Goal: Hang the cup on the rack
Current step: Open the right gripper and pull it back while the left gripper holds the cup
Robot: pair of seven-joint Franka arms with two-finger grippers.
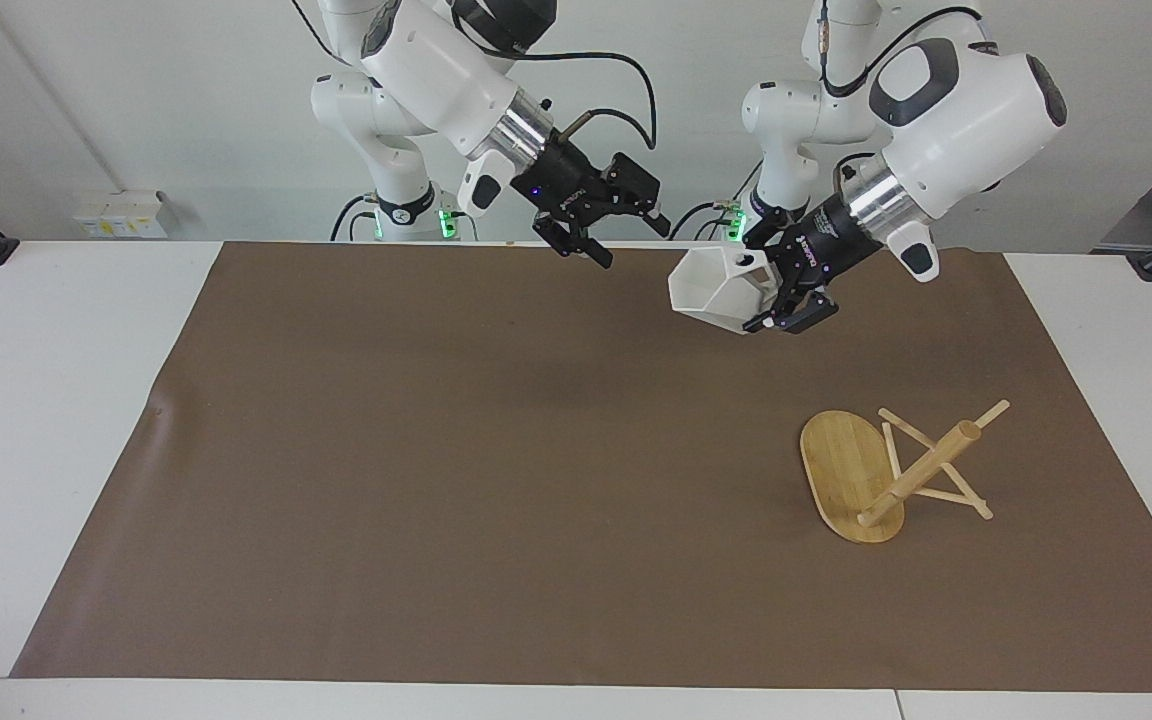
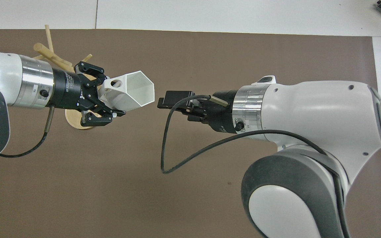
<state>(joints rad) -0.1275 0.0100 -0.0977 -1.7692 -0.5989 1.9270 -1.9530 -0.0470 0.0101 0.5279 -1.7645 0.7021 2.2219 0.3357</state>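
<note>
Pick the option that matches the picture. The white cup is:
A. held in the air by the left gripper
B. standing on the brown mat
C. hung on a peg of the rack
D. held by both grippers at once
A. The left gripper grips the cup at its handle end above the mat, while the right gripper is open and apart from it; the rack carries nothing.

A white table (image 1: 56, 420) carries a wide brown mat (image 1: 496, 460). A plain white wall (image 1: 156, 110) rises at the robots' end, with a small white socket box (image 1: 119, 213) low on it.
</note>
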